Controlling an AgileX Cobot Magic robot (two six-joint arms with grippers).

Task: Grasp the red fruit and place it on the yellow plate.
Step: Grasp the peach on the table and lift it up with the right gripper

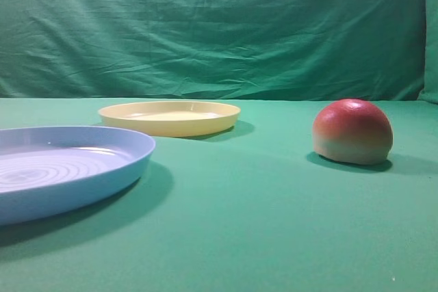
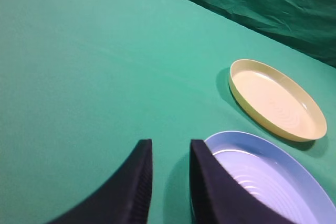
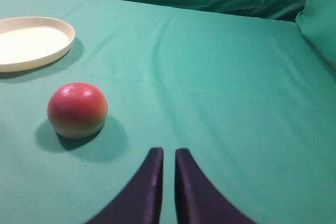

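The red fruit (image 1: pixel 352 131), a glossy dome that is red on top and tan at its base, rests on the green cloth at the right. In the right wrist view the red fruit (image 3: pixel 77 109) lies ahead and to the left of my right gripper (image 3: pixel 168 153), well apart from it. That gripper's dark fingers stand almost together with nothing between them. The yellow plate (image 1: pixel 169 117) sits farther back near the middle, and the yellow plate (image 3: pixel 31 43) holds nothing. My left gripper (image 2: pixel 171 148) is slightly open and empty, hovering beside the blue plate.
A light-blue plate (image 1: pixel 68 169) with concentric rings lies at the near left, and the light-blue plate (image 2: pixel 273 182) sits just right of my left fingers. A green cloth covers the table, and a green backdrop (image 1: pixel 219 25) hangs behind.
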